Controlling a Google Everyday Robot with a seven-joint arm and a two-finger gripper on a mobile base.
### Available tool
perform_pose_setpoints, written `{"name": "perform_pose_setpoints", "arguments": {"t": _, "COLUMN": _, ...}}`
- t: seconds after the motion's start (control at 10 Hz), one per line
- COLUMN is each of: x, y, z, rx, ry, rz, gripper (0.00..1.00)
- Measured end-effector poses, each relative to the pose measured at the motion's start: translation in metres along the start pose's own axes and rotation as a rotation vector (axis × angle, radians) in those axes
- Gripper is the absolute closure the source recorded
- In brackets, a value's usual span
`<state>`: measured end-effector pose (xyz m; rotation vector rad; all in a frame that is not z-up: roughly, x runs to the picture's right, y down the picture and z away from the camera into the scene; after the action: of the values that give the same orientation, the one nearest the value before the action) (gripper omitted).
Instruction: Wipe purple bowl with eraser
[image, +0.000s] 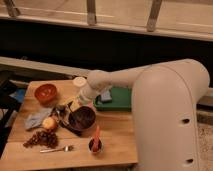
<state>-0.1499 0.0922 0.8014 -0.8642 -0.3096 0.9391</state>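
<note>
The arm (150, 95) fills the right and centre of the frame, a pale bulk reaching leftward from the lower right over the wooden tabletop (117, 142). Behind its wrist, at mid-frame, lies a green board (117, 100) with a grey-blue block (106, 96) on it.

The bowl (82, 119) sits in the centre-left of the frame, just below the wrist, looking dark in this light. The end effector (71, 106) hangs at the bowl's upper-left rim, its fingers nearly closed. A dark thing shows at that spot, but whether it is the eraser pinched there cannot be told; the eraser cannot be picked out with any certainty anywhere in the clutter.

Further left are an orange-red bowl (45, 92), a grey cloth (36, 119), a round fruit (49, 123) and a heap of grapes (41, 138). A fork (56, 148) lies at the lower left, and a small cup (95, 145) stands below the bowl with something orange sticking up from it.

Judging by this, the reach to the bowl is made and the tool stands at the rim; the wiping across the inside appears to be what remains, or is only just under way.
</note>
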Motion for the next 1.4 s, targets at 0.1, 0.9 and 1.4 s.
{"name": "perform_pose_setpoints", "arguments": {"t": 0.1, "x": 0.006, "y": 0.009, "z": 0.001, "rx": -0.021, "ry": 0.001, "rz": -0.008, "gripper": 0.88}}
{"name": "perform_pose_setpoints", "arguments": {"t": 0.9, "x": -0.001, "y": -0.015, "z": -0.011, "rx": 0.012, "ry": -0.03, "rz": 0.001, "gripper": 0.88}}
{"name": "perform_pose_setpoints", "arguments": {"t": 1.4, "x": -0.002, "y": 0.022, "z": -0.003, "rx": -0.031, "ry": -0.033, "rz": -0.062, "gripper": 0.88}}
